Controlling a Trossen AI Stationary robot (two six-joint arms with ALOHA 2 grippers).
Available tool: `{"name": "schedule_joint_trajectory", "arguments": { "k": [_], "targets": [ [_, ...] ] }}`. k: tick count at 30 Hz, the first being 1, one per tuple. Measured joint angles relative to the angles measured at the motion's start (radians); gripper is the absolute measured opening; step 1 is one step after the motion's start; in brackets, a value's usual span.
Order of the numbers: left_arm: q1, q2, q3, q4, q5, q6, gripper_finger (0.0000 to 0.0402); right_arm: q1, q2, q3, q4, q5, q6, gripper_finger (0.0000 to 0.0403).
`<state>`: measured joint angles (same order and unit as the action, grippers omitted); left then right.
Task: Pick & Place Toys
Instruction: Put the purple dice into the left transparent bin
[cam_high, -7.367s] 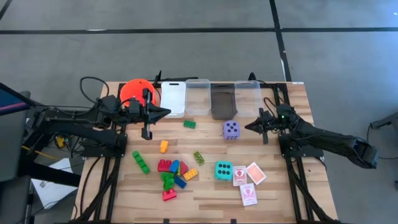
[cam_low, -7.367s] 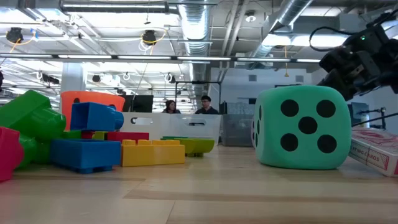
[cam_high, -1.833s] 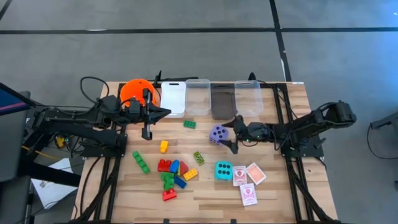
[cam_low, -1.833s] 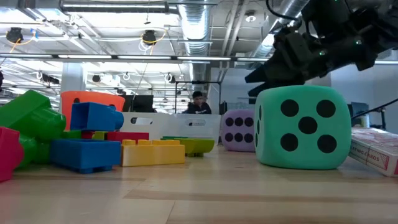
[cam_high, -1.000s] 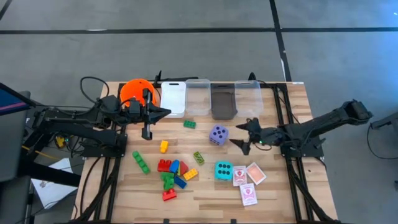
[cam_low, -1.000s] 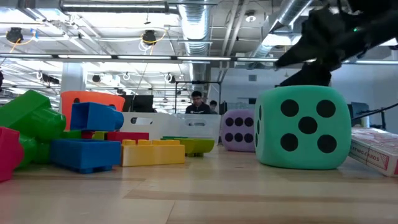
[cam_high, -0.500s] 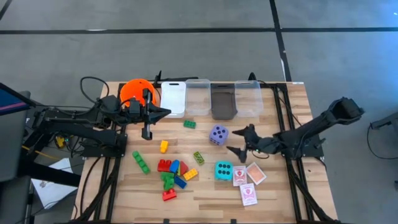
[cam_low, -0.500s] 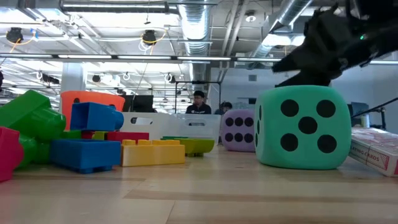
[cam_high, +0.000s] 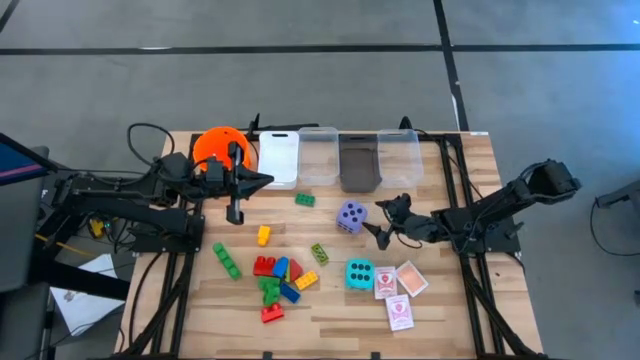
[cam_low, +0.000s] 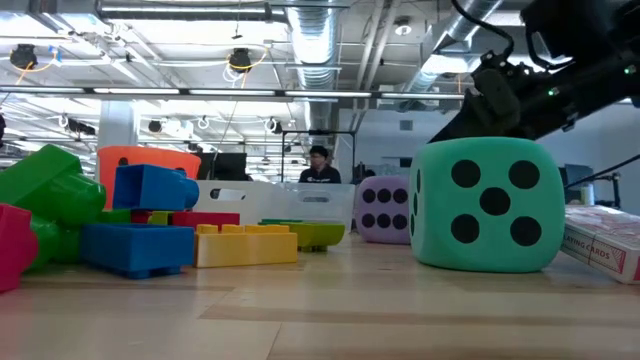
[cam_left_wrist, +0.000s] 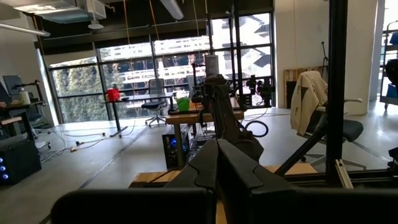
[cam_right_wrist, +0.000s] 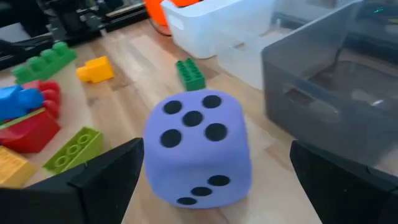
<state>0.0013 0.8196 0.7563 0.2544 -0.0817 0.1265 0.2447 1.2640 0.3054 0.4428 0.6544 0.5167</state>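
A purple dotted die (cam_high: 350, 217) rests on the table's middle right, plain in the right wrist view (cam_right_wrist: 198, 146). My right gripper (cam_high: 379, 222) stands open just right of it, low over the wood, one finger (cam_right_wrist: 102, 180) on each side of the die's near face, touching nothing. My left gripper (cam_high: 266, 181) hangs shut and empty above the table beside the orange bucket (cam_high: 215, 145). A teal die (cam_high: 360, 274), red-and-white cards (cam_high: 400, 292) and a heap of bricks (cam_high: 279, 280) lie toward the near edge.
Along the far edge stand a white bin (cam_high: 279, 158), a clear bin (cam_high: 318, 155), a dark bin (cam_high: 358, 164) and another clear bin (cam_high: 398, 155). Single bricks lie apart: green (cam_high: 304, 199), yellow (cam_high: 263, 235), lime (cam_high: 319, 253), green (cam_high: 226, 261). A person shows in the room behind (cam_low: 318, 165).
My right gripper has sunk toward the table and tipped further down, edging toward the purple die, its fingers now open. The die has moved a little left.
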Motion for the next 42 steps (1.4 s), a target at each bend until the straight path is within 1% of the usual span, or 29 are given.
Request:
{"name": "schedule_joint_trajectory", "arguments": {
  "k": [3, 10, 12, 17, 19, 24, 28, 32, 37, 42],
  "targets": [
    [0.000, 0.000, 0.000, 0.001, 0.000, 0.000, 0.0000, -0.014, 0.000, 0.000, 0.000, -0.024, 0.005, 0.0398],
    [0.000, 0.000, 0.000, 0.001, 0.000, 0.000, 0.0000, -0.041, 0.000, 0.001, -0.007, -0.030, 0.004, 0.0398],
    [0.000, 0.000, 0.000, 0.001, 0.000, 0.000, 0.0000, -0.045, 0.000, 0.025, -0.070, -0.030, -0.012, 0.0398],
    [0.000, 0.000, 0.000, 0.001, 0.000, 0.000, 0.0000, -0.045, 0.000, 0.136, -0.284, -0.030, -0.046, 0.0398],
    [0.000, 0.000, 0.000, 0.001, 0.000, 0.000, 0.0000, -0.046, 0.000, 0.169, -0.337, -0.030, -0.046, 0.0398],
    [0.000, 0.000, 0.000, 0.001, 0.000, 0.000, 0.0000, -0.046, 0.000, 0.180, -0.371, -0.032, -0.013, 0.0398],
    [0.000, 0.000, 0.000, 0.001, 0.000, 0.000, 0.0000, -0.046, 0.004, 0.180, -0.378, -0.068, 0.032, 0.0398],
    [0.000, 0.000, 0.000, 0.001, 0.000, 0.000, 0.0000, -0.046, 0.063, 0.179, -0.346, -0.089, 0.044, 0.0398],
    [0.000, 0.000, 0.000, 0.001, 0.000, 0.000, 0.0000, -0.065, 0.201, 0.186, -0.237, -0.154, 0.022, 0.0398],
    [0.000, 0.000, 0.000, 0.000, 0.000, 0.000, 0.0000, -0.096, 0.307, 0.261, -0.222, -0.186, -0.020, 0.0398]
  ]
}}
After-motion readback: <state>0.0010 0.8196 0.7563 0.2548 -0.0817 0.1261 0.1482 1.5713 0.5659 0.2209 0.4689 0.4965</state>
